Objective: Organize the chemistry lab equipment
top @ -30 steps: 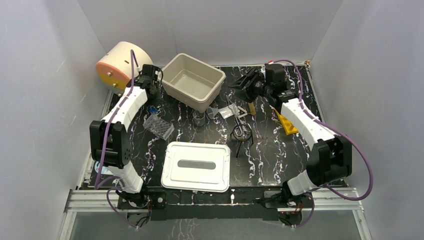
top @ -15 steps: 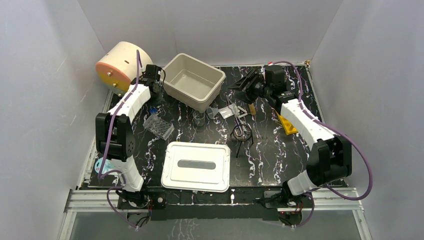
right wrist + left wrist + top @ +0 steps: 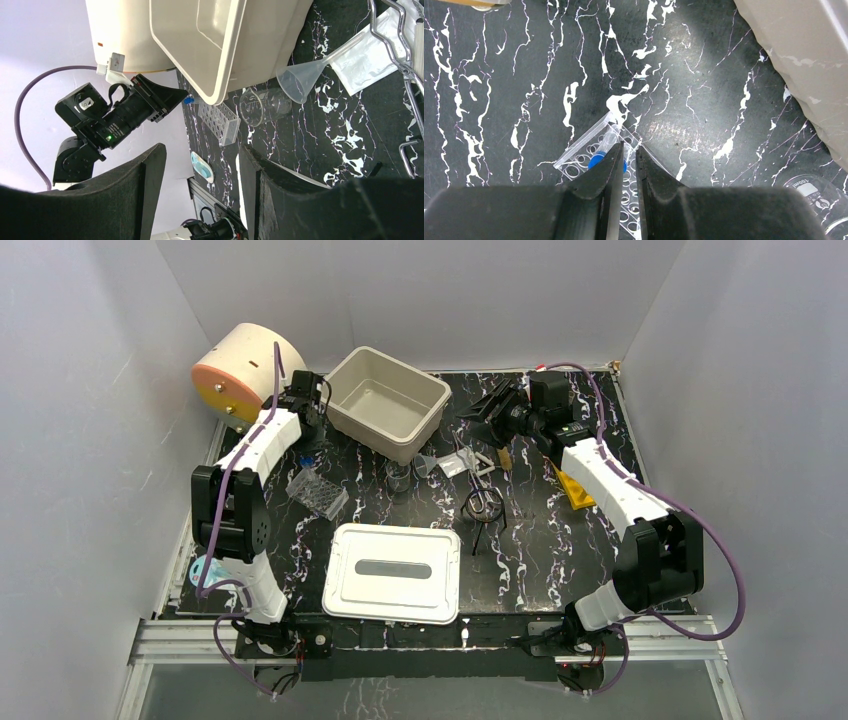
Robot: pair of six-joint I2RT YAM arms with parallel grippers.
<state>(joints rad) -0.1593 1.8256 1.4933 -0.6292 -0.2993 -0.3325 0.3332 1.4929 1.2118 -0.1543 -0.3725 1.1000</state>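
**Left gripper is sitting over the blue-capped vial, and the vial is lying on a diagonal**

In the left wrist view you are looking down the left gripper [image 3: 629,146] at the blue-capped vial [image 3: 609,141]. The vial is lying on its side just below the middle of the frame, at the upper end of the clear tube rack [image 3: 574,162]. You cannot tell whether it is resting on the rack or only against it.

Its long axis is running diagonally, with the clear body toward the upper right and the blue cap toward the lower left. The fingers [image 3: 606,175] are standing nearly together, leaving only a thin slit that is pointing almost straight up the frame. That puts the jaws at a slant to the vial, not square across it.

One finger is covering part of the cap, and a speck of blue is showing in the slit. You cannot tell whether the pads are pinching the vial or hanging just above it.

The right gripper [image 3: 201,150] is hanging with its fingers wide apart and nothing between them. In the overhead view it is right of centre near the top, well apart from the vial, with the cream bin [image 3: 385,398] between them. The left arm is plainly the nearer one.

Expect a slanted grip to let the vial swivel or slip on the lift.
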